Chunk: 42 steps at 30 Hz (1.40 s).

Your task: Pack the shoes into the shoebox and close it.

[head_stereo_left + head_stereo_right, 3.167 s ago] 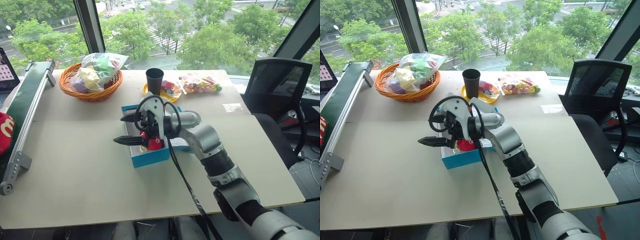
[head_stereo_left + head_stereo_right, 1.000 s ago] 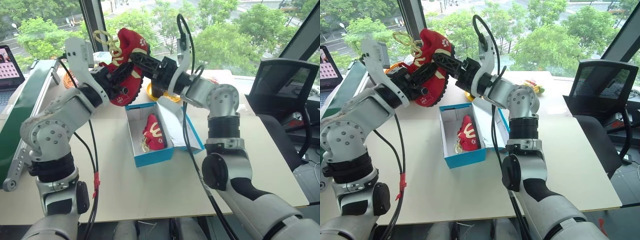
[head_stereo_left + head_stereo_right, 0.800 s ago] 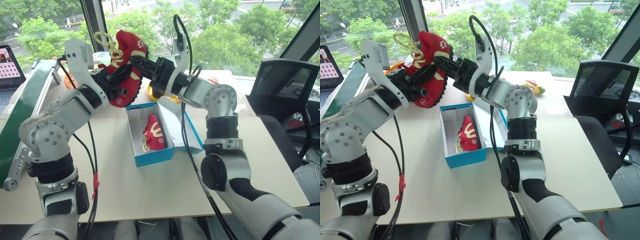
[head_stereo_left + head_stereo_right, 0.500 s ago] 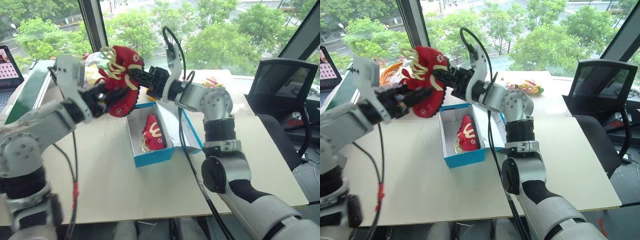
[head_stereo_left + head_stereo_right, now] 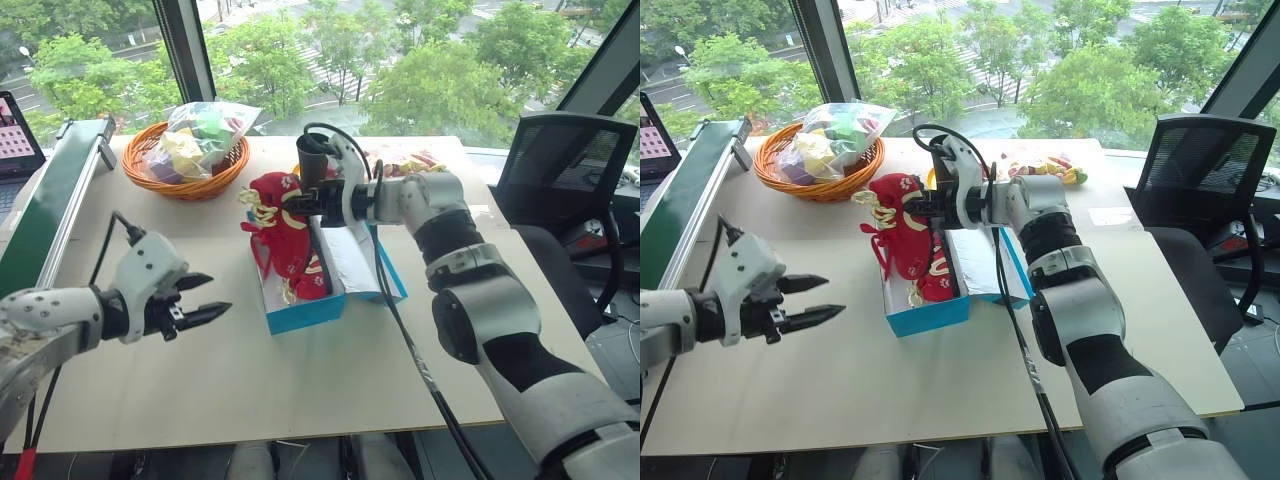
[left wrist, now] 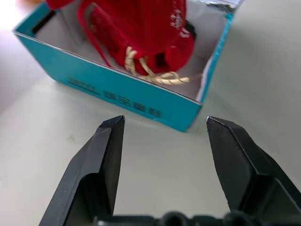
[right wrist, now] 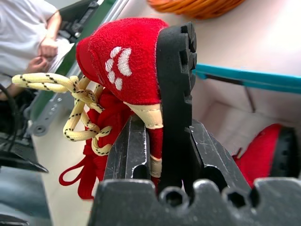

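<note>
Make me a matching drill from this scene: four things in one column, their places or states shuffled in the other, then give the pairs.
Things:
1. left pincer
2. right pincer
3. second shoe
4. orange basket

States:
A. lying inside the open shoebox
B. shut on a red shoe
C. open over the table
D. holding plastic bags

Pairs: 1-C, 2-B, 3-A, 4-D
</note>
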Motion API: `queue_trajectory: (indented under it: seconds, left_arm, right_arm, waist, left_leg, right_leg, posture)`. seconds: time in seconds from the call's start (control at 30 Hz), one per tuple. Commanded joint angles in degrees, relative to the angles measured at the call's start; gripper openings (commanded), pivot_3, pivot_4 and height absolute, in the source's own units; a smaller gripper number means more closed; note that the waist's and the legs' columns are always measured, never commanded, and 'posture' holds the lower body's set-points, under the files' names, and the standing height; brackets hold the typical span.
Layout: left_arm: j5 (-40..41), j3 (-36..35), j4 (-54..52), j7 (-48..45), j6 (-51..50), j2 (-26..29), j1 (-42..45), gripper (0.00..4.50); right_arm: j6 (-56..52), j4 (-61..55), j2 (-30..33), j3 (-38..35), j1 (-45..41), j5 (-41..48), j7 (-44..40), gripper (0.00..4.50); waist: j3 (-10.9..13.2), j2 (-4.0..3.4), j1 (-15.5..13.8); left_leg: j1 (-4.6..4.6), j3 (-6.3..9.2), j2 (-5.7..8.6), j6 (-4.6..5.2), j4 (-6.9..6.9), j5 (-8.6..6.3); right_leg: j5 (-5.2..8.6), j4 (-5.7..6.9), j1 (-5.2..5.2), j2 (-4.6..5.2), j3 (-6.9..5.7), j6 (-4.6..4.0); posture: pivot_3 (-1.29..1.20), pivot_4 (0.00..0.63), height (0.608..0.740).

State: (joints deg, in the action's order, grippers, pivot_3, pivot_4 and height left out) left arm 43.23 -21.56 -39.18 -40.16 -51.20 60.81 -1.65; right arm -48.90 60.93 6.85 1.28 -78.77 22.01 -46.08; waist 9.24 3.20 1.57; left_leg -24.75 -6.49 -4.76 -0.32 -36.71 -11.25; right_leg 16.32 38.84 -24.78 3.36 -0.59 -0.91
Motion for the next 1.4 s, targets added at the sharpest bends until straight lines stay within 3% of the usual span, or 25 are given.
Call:
queue_trajectory:
  seconds: [0.03, 0.27, 0.37, 0.57, 0.7, 0.8, 0.97, 1.03, 1.1, 1.23, 1.4]
  left_arm:
    - [0.5, -3.5, -3.5, 1.6, -0.4, -1.8, -1.9, 2.94]
    - [1.3, -4.5, -8.5, 5.8, -2.2, -6.1, -5.6, 2.94]
    - [1.7, -5.9, -10.6, 7.4, -3.1, -7.3, -7.1, 2.94]
    - [2.3, -6.2, -13.3, 10.2, -4.0, -8.9, -8.6, 2.94]
    - [1.9, -6.1, -14.4, 11.8, -4.2, -9.7, -9.5, 2.94]
    - [2.1, -5.9, -14.8, 12.5, -4.2, -9.8, -9.7, 2.94]
    - [2.4, -4.7, -14.6, 13.4, -4.1, -9.7, -8.7, 2.94]
    - [2.2, -4.2, -14.2, 13.6, -3.9, -9.6, -8.2, 2.94]
    - [2.2, -3.8, -14.0, 13.6, -3.8, -9.5, -7.8, 2.94]
    - [2.0, -3.3, -13.5, 13.2, -3.6, -9.3, -7.3, 2.94]
    - [1.4, -2.3, -12.6, 12.7, -3.3, -8.6, -6.1, 2.94]
  right_arm:
    - [1.6, 2.7, -0.7, -0.9, -1.0, -2.0, -1.4, 0.48]
    - [7.6, 7.2, -2.7, 2.8, -0.3, -9.8, -2.0, 0.48]
    - [14.2, 9.6, -5.0, 7.7, 0.7, -16.7, 0.7, 0.48]
    - [22.4, 13.8, -8.5, 14.1, 3.9, -25.9, 1.7, 0.48]
    - [27.7, 15.5, -8.3, 18.6, 6.0, -32.6, 5.5, 0.48]
    - [31.6, 16.3, -7.5, 22.1, 7.5, -37.3, 9.6, 0.48]
    - [37.1, 17.1, -6.7, 28.0, 8.7, -44.3, 14.2, 0.48]
    - [38.0, 17.2, -6.9, 27.9, 8.3, -44.6, 14.7, 0.48]
    - [37.2, 17.2, -7.7, 25.7, 7.6, -43.0, 13.6, 0.48]
    - [28.8, 17.4, -9.7, 18.6, 4.6, -36.3, -1.9, 0.48]
    - [26.9, 17.5, -9.4, 19.4, 4.6, -38.7, -8.6, 0.48]
  waist:
    - [0.0, 0.0, 0.0]
    - [0.0, -0.01, 0.2]
    - [0.0, -0.01, 0.3]
    - [-0.3, -0.13, 0.7]
    - [-0.8, -0.58, 0.9]
    - [-1.1, -1.08, 0.7]
    - [-1.5, -1.82, 0.0]
    - [-1.5, -1.93, -0.4]
    - [-1.6, -1.86, -0.8]
    - [-1.6, -1.81, -0.8]
    - [-1.8, -1.49, -0.6]
  left_leg:
    - [0.0, 0.02, 0.0, 0.0, -0.01, 0.0]
    - [0.01, 0.08, -0.02, 0.01, 0.0, -0.01]
    - [0.05, 0.09, -0.01, -0.01, -0.01, 0.01]
    - [0.67, 0.22, -0.04, 0.01, 0.0, -0.05]
    - [1.04, 0.22, -0.04, -0.12, 0.0, -0.12]
    - [1.93, 0.22, -0.04, -0.42, 0.07, -0.32]
    - [2.75, 0.26, -0.01, -0.48, 0.11, -0.35]
    - [3.0, 0.29, -0.01, -0.49, 0.11, -0.36]
    - [3.06, 0.33, 0.0, -0.49, 0.13, -0.36]
    - [3.04, 0.36, 0.04, -0.49, 0.21, -0.36]
    - [2.83, 0.33, 0.12, -0.4, 0.6, -0.38]
  right_leg:
    - [0.0, 0.01, 0.0, 0.01, 0.0, 0.0]
    - [0.0, 0.03, -0.01, 0.0, 0.05, 0.0]
    - [0.0, 0.09, 0.01, 0.0, 0.03, 0.0]
    - [0.0, 0.01, 0.64, 0.05, 0.01, -0.01]
    - [0.0, 0.02, 0.91, 0.08, 0.07, -0.01]
    - [0.07, -0.07, 1.71, 0.13, 0.07, -0.1]
    - [0.32, -0.19, 2.22, 0.19, 0.05, -0.44]
    - [0.48, -0.26, 2.46, 0.24, 0.06, -0.2]
    - [0.42, -0.26, 2.5, 0.33, 0.04, -0.16]
    - [0.39, -0.27, 2.5, 0.63, -0.06, -0.17]
    - [0.27, -0.54, 2.46, 0.44, -0.09, -0.14]
  posture:
    - [0.0, 0.15, 0.737]
    - [0.0, 0.15, 0.737]
    - [0.0, 0.15, 0.737]
    - [0.0, 0.15, 0.737]
    - [0.0, 0.15, 0.737]
    - [0.0, 0.15, 0.737]
    - [0.0, 0.15, 0.737]
    - [0.0, 0.15, 0.737]
    - [0.0, 0.15, 0.737]
    - [0.0, 0.15, 0.737]
    - [0.0, 0.15, 0.737]
